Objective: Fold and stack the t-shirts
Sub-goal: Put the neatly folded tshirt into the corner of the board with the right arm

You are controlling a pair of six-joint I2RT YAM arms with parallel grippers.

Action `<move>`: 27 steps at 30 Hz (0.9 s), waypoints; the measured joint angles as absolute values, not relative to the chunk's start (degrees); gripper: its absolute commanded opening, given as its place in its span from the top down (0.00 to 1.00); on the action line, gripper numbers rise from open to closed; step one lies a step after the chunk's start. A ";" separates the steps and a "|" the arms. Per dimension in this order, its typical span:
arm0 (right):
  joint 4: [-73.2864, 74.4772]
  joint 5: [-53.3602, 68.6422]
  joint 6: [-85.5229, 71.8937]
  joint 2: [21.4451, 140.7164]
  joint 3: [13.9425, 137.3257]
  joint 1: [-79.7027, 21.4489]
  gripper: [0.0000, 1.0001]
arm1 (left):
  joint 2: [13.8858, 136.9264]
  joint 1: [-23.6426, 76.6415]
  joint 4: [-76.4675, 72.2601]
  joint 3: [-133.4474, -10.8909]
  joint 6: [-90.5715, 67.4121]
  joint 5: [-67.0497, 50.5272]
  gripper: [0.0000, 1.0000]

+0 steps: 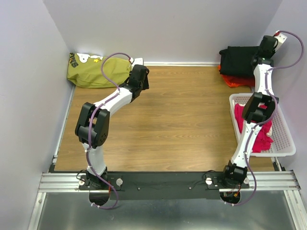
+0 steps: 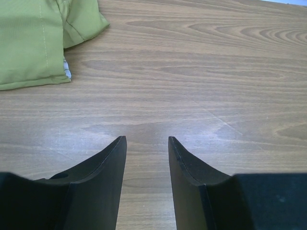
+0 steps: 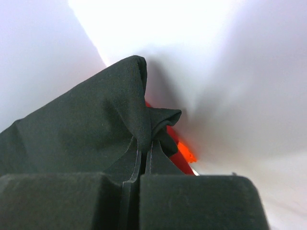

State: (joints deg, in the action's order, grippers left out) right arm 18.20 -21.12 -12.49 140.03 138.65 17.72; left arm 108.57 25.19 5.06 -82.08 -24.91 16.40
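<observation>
Right now I'm seeing right pincer (image 3: 142,143) pinching fold of black t-shirt (image 1: 237,60) in far right corner (lying atop red t-shirt (image 1: 234,80)); left pincer (image 2: 146,139) hovering agape over worktop (image 2: 192,72), near green t-shirt (image 2: 29,43), gripping nothing.

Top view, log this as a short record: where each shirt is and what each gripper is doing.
green shirt: far left corner of the table
black shirt: far right corner, on top of the red shirt
pink shirt: in the white basket at the right edge
left gripper: open, empty, over bare wood near the green shirt
right gripper: shut on a fold of the black shirt
</observation>
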 measured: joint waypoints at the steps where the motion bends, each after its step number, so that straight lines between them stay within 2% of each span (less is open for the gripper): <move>1: 17.96 -22.09 -12.62 140.03 138.56 17.65 0.99 | 108.57 25.19 5.13 -82.08 -24.91 16.40 0.51; 10: 16.16 -27.97 -12.97 139.55 134.15 16.75 0.99 | 109.62 25.19 5.34 -82.08 -24.91 16.36 0.51; 12: 15.46 -29.04 -12.91 139.50 132.99 16.45 0.96 | 109.86 25.19 5.37 -82.08 -24.91 16.36 0.51; 15: 13.43 -30.65 -12.49 139.26 129.99 16.14 0.72 | 109.95 25.19 5.43 -82.08 -24.91 16.36 0.51; 16: 12.97 -31.07 -12.36 139.26 129.25 16.08 0.58 | 109.95 25.19 5.41 -82.08 -24.91 16.36 0.51; 19: 12.82 -32.86 -12.05 139.26 128.25 15.92 0.40 | 109.95 25.19 5.43 -82.08 -24.91 16.36 0.51; 22: 11.22 -34.41 -11.53 139.15 128.25 15.90 0.32 | 109.95 25.19 5.37 -82.08 -24.88 16.34 0.51; 27: 10.20 -36.16 -10.87 138.50 128.20 15.25 0.30 | 109.95 25.19 5.37 -82.08 -24.88 16.23 0.51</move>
